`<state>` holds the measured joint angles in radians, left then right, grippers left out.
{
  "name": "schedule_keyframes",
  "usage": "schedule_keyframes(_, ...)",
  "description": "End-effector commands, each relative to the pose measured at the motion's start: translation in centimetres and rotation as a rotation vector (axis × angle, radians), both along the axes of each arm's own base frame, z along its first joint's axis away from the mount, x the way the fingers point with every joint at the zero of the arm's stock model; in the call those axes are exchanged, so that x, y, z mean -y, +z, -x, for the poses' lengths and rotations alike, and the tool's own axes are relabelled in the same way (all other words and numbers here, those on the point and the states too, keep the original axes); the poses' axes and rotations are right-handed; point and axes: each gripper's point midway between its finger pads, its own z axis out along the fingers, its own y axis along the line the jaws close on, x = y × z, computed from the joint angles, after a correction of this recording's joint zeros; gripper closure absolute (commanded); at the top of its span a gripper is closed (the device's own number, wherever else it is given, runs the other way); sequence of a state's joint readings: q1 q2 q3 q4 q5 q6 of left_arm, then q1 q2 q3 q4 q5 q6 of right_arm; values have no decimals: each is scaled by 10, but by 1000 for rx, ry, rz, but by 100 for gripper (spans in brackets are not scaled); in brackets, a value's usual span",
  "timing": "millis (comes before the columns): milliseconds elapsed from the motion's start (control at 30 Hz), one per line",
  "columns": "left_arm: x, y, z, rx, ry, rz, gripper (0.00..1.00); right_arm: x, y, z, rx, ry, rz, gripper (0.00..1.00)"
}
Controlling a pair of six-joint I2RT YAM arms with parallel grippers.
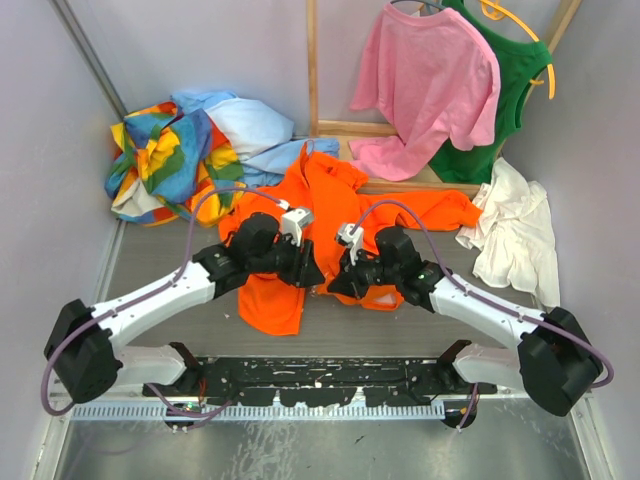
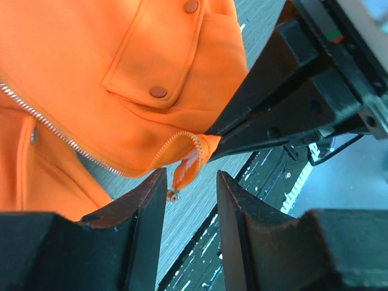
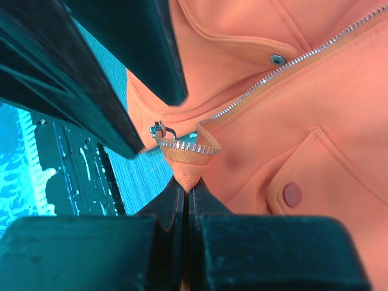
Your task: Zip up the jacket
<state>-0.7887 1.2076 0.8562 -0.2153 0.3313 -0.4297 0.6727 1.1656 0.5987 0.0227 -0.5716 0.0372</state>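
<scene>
Nearest, my right gripper [image 3: 187, 188] is pinched tight on the jacket's [image 3: 315, 91] bottom hem corner, just under the zipper [image 3: 285, 65]. My left gripper [image 2: 191, 176] stands apart and empty, the zipper pull [image 2: 183, 171] hanging at its tips, perhaps touching. Bare table [image 1: 330, 335] lies below the hem, between my arms.

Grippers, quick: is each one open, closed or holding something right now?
Left gripper: open, holding nothing.
Right gripper: closed on the jacket edge.
</scene>
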Motion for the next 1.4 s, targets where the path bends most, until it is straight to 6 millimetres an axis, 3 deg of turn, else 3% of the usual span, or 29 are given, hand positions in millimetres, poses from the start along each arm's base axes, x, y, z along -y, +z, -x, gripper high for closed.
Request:
schedule_keyframes(0, 23, 23, 0, 3, -94, 98, 61, -10, 29, -4, 83, 52, -66, 99)
schedule_keyframes(33, 26, 14, -1, -21, -102, 85, 62, -10, 30, -4, 86, 53, -69, 99)
schedule_keyframes(267, 34, 3, 1, -71, -132, 81, 67, -11, 32, -3, 104, 67, -76, 99)
schedule_keyframes(367, 36, 1, 2, -82, -137, 84, 86, -11, 33, -4, 105, 60, -80, 99)
schedule_keyframes(467, 36, 4, 2, -89, -123, 107, 100, -8, 36, -4, 108, 33, -84, 92)
schedule_keyframes(733, 29, 1, 4, -103, -41, 185, 100, 11, 69, -1, 126, -118, -169, 47)
schedule_keyframes(767, 28, 5, 3, -102, -24, 206, 100, 14, 72, -1, 117, -144, -174, 44)
schedule_keyframes(967, 25, 19, 0, -88, 45, 331, 100, 10, 91, 24, 12, -132, -312, 39)
schedule_keyframes(1133, 23, 25, 0, -71, 53, 370, 100, 1, 75, 42, -77, -90, -365, 38)
schedule_keyframes(1367, 22, 28, 12, -61, 1, 412, 100, -5, 56, 37, -64, -74, -394, 39)
